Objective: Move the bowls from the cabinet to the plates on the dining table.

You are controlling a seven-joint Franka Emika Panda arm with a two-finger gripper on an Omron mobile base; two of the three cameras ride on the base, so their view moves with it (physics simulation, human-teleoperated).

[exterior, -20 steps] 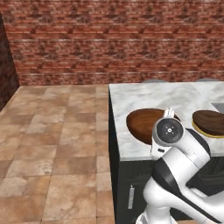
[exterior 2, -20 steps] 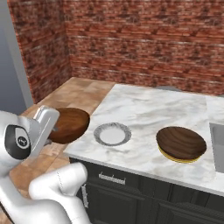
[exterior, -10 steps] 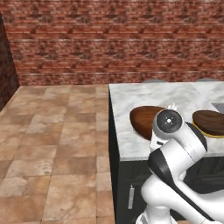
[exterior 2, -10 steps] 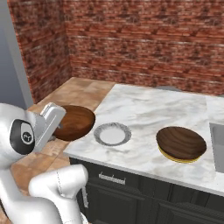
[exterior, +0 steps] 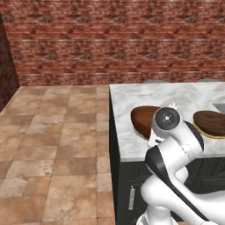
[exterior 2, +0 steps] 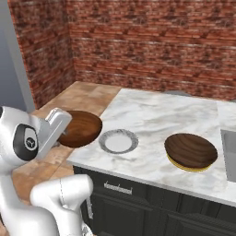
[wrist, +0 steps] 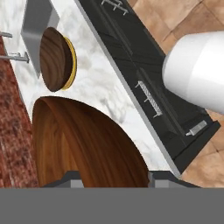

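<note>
The gripper (exterior 2: 62, 131) grips a wooden bowl (exterior 2: 82, 128) by its rim, held above the marble island's (exterior 2: 156, 115) left end. The pale plate (exterior 2: 118, 140) lies just beside it, toward the sink side. Farther along, the second bowl (exterior 2: 191, 150) sits on the yellow-rimmed plate (exterior 2: 186, 166). Brick walls and tiled floor surround.

The left base view is looking forward and down from behind the arm's left side, taking in the tiled floor (exterior: 57, 145), the brick wall (exterior: 110, 39) and the near corner of the marble surface (exterior: 149, 99). The right base view is looking from the arm's right, sitting nearer that surface (exterior 2: 156, 120) and facing the same brick wall (exterior 2: 152, 41). The hand view is rolling sideways, looking close along the surface (wrist: 98, 83) and its dark base (wrist: 140, 65). All three are sharing the marble corner.
</note>
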